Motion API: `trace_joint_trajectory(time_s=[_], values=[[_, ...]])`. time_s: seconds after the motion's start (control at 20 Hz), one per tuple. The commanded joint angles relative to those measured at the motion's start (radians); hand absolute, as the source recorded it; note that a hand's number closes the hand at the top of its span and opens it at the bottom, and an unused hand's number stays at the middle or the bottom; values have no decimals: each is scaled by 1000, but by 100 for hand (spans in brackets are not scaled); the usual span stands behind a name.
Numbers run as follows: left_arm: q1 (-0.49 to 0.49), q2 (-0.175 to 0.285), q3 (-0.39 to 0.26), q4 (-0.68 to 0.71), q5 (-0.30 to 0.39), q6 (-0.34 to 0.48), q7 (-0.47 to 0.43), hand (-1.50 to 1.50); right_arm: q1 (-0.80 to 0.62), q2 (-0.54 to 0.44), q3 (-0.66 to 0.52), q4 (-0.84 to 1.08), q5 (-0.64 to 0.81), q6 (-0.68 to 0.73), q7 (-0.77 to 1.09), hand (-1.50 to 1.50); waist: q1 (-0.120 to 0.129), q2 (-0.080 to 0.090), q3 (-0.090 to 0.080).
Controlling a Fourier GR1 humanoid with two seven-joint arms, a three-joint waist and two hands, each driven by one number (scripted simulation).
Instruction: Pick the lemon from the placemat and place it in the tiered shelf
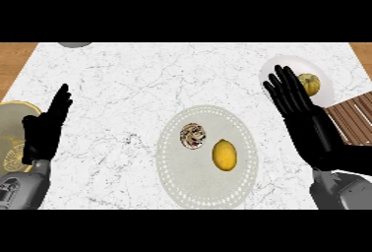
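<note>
A yellow lemon (224,154) lies on the round pale placemat (207,189) in the middle of the marble counter, beside a brown-and-white speckled round item (193,136). The tiered shelf (354,120) with dark wooden slats shows at the right edge, partly hidden by my right arm. My right hand (305,115) is open with fingers straight, up and to the right of the lemon and apart from it. Near the left edge, my left hand (45,129) stands open with fingers up.
A white plate (321,74) at the back right carries a small yellow-green fruit (309,82), just behind my right hand's fingertips. A round yellow-rimmed dish (10,129) lies at the left edge behind my left hand. A grey object (75,44) peeks in at the top.
</note>
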Motion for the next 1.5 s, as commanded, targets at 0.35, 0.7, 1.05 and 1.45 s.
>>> trace_joint_trajectory(time_s=[0.35, 0.7, 1.05, 1.45], values=[[45, -104, 20, -205, 53, 49, 23, 0, -106, 134, -21, 257, 259, -398, 199, -150, 9, -14, 5], [86, -109, 47, -300, 52, 37, 96, 0, -36, 75, -18, 73, 139, -64, 121, -150, -15, -14, 6], [112, -106, 44, -325, 38, 52, 97, 0, -167, -184, 122, -93, 268, 69, 475, -150, -15, -21, 2], [93, -110, 23, -328, 11, 57, 110, 0, -438, -275, 322, -110, 511, 196, 899, -150, 14, -18, -1]])
